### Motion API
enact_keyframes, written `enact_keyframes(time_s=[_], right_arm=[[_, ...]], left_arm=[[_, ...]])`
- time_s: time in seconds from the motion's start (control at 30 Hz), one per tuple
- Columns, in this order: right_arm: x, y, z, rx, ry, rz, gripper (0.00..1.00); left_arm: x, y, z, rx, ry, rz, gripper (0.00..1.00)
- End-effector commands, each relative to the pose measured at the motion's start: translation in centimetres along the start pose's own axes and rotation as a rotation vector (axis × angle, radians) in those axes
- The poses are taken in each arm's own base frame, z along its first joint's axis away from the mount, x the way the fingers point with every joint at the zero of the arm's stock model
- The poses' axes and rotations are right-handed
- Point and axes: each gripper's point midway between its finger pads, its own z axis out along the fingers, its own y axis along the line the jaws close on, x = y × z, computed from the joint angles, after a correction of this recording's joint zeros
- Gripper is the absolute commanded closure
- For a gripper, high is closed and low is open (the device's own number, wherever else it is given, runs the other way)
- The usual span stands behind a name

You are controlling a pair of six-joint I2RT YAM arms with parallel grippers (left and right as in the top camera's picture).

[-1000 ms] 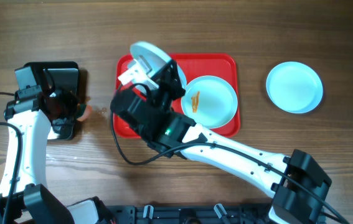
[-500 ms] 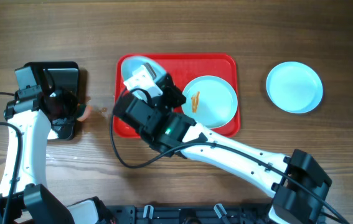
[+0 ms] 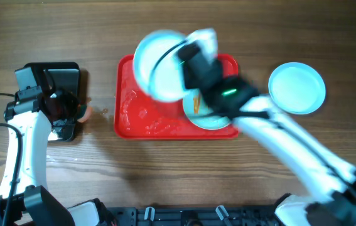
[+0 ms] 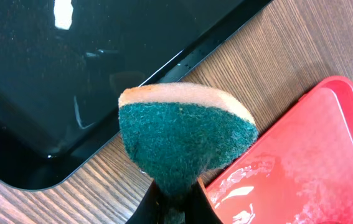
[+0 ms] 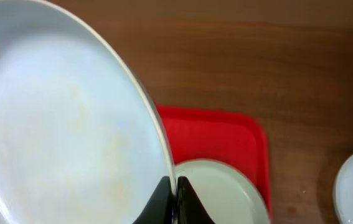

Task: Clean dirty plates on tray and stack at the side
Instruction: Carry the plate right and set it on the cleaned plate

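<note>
While the right claw (image 5: 175, 190) is clamping the rim of a pale plate (image 3: 156, 66), it is lifting that plate off the left half of the red tray (image 3: 127, 116) toward upper centre, apparently heading for the clean plate (image 3: 297, 88) at far right, leaving one smeared plate (image 5: 226, 191) waiting.

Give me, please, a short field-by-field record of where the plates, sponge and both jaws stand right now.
Held plate: in the air above the red tray, edge pinched in the right jaws
Smeared plate: on the tray's right half, orange smear
Third plate: on the table, right of the tray
Sponge: gripped in the left jaws, beside the black tray
Tray's left half: bare, wet-looking streaks
</note>
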Motion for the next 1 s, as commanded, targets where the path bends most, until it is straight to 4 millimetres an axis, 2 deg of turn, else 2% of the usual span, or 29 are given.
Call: enact_keyframes(time_s=[0.0, 0.07, 0.1, 0.2, 0.27, 0.37, 0.5, 0.67, 0.8, 0.97], right_arm=[[-0.8, -5.1, -0.7, -0.141, 0.115, 0.22, 0.96], [0.6, -9.8, 0.1, -0.084, 0.19, 0.316, 0.96], [1.6, -12.9, 0.5, -0.028, 0.227, 0.377, 0.96], [4.0, -19.7, 1.1, 0.103, 0.281, 0.53, 0.96], [5.7, -23.1, 1.3, 0.171, 0.302, 0.61, 0.96], [8.1, -26.9, 1.6, 0.251, 0.314, 0.718, 0.95], [11.1, -30.5, 2.3, 0.336, 0.293, 0.84, 0.96], [13.4, -33.8, 3.0, 0.391, 0.246, 0.89, 0.96], [15.2, -35.4, 3.3, 0.427, 0.261, 0.934, 0.96], [16.6, -35.8, 4.7, 0.431, 0.307, 0.942, 0.96]], left_arm=[[0.3, 0.1, 0.3, 0.003, 0.019, 0.015, 0.96], [0.3, 0.1, 0.3, 0.003, 0.019, 0.015, 0.96], [0.3, 0.1, 0.3, 0.003, 0.019, 0.015, 0.96], [0.3, 0.1, 0.3, 0.003, 0.019, 0.015, 0.96], [0.3, 0.1, 0.3, 0.003, 0.019, 0.015, 0.96], [0.3, 0.1, 0.3, 0.003, 0.019, 0.015, 0.96], [0.3, 0.1, 0.3, 0.003, 0.019, 0.015, 0.96], [0.4, 0.0, 0.3, 0.004, 0.02, 0.019, 0.96], [0.6, -0.4, 0.4, 0.009, 0.021, 0.032, 0.96], [0.7, -0.6, 0.4, 0.013, 0.021, 0.04, 0.96]])
